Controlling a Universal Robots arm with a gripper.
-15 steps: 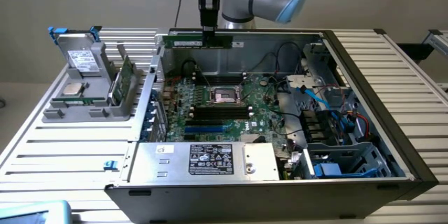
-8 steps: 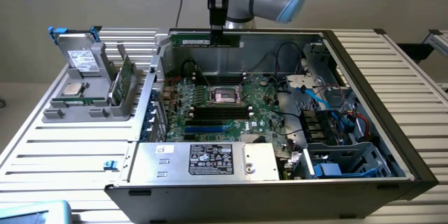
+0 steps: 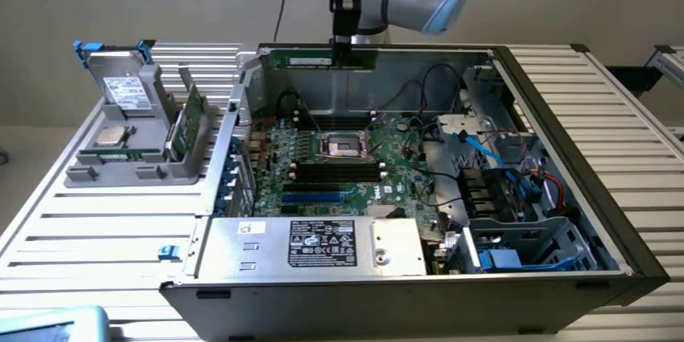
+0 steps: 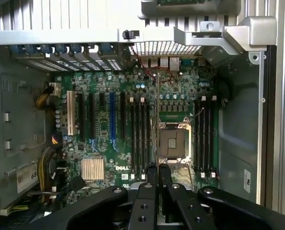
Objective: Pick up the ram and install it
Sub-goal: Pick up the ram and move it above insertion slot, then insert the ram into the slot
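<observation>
One arm reaches down over an open computer case (image 3: 633,266) that lies on a slatted table (image 3: 96,230). Reading the exterior view as a clock face centred on the motherboard (image 3: 412,158), the gripper (image 3: 342,47) hangs at twelve o'clock, above the case's far wall. Its fingers are pressed together on the ram (image 3: 315,60), a narrow green stick held level, its length running from the exterior view's left to its right, clear of the board below.

In the wrist view the gripper (image 3: 342,47) appears as black fingers (image 4: 151,175) closed tight. The thin pale line rising from between them seems to be the ram (image 4: 157,120) seen edge-on. It runs parallel to the dark memory slots (image 4: 141,134) and crosses in front of the open processor socket (image 4: 172,143).

In the exterior view the socket (image 3: 344,144) sits at the dial's centre, with the memory slots (image 3: 336,170) just beside it at six o'clock. The grey power supply (image 3: 310,244) lies further out at six.

At nine o'clock, outside the case, a grey holder (image 3: 118,174) stands on the table. It carries a boxy drive with blue tabs (image 3: 126,86), a square silver chip (image 3: 110,135) and a second green board (image 3: 191,122) standing on edge.
</observation>
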